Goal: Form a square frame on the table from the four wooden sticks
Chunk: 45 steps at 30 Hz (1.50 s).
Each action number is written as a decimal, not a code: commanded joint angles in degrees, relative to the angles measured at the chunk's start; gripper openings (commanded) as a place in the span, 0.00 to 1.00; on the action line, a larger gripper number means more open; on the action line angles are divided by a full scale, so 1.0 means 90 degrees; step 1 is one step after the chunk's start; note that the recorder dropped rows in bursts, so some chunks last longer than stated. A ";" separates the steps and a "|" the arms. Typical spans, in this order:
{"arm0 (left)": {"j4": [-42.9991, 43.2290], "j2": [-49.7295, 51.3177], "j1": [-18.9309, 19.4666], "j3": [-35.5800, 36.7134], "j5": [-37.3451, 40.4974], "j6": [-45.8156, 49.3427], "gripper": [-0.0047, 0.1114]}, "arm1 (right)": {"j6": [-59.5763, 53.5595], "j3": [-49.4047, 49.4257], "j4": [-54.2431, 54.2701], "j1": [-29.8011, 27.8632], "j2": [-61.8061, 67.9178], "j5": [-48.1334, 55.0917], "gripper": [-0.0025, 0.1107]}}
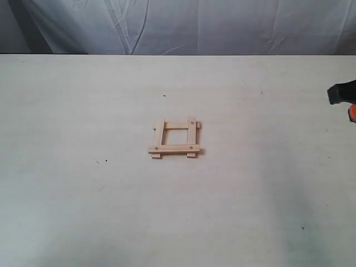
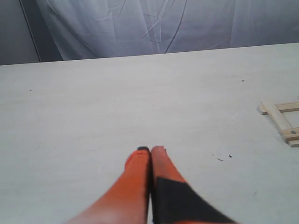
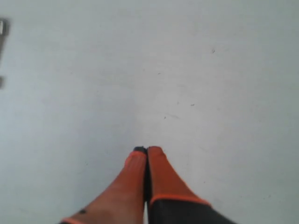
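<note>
The four wooden sticks lie joined as a small square frame (image 1: 174, 138) near the middle of the table (image 1: 83, 194), ends overlapping and sticking out, dark dots at the corners. Part of that frame (image 2: 282, 121) shows at the edge of the left wrist view. My left gripper (image 2: 150, 149) hangs shut and empty over bare tabletop, apart from the frame; the exterior view does not show it. My right gripper (image 3: 146, 149) is also shut with nothing between its orange fingers. In the exterior view only a black and orange piece of the right arm (image 1: 344, 97) shows at the right edge, far from the frame.
A grey-white cloth backdrop (image 1: 183, 25) hangs behind the table's far edge. Tiny dark specks (image 1: 105, 161) dot the pale tabletop. A blurred dark shape (image 3: 3, 32) sits at the edge of the right wrist view.
</note>
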 commanded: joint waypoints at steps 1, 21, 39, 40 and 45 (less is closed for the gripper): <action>0.0000 -0.0039 0.0003 0.0025 -0.0075 -0.0004 0.04 | 0.0084 0.0522 -0.0239 -0.0044 -0.1273 -0.0495 0.01; 0.0000 -0.0039 0.0003 0.0025 -0.0075 -0.0004 0.04 | 0.0084 0.2953 0.0309 -0.0044 -0.7001 -0.2076 0.01; 0.0000 -0.0039 0.0003 0.0025 -0.0075 -0.0004 0.04 | 0.0084 0.3933 -0.0238 -0.0044 -0.7023 -0.2703 0.01; 0.0000 -0.0039 0.0003 0.0025 -0.0075 -0.0004 0.04 | 0.0084 0.4062 -0.0238 -0.0044 -0.7023 -0.2794 0.01; 0.0000 -0.0039 0.0003 0.0025 -0.0075 -0.0004 0.04 | 0.0084 0.4754 -0.0238 -0.0044 -0.7023 -0.3027 0.01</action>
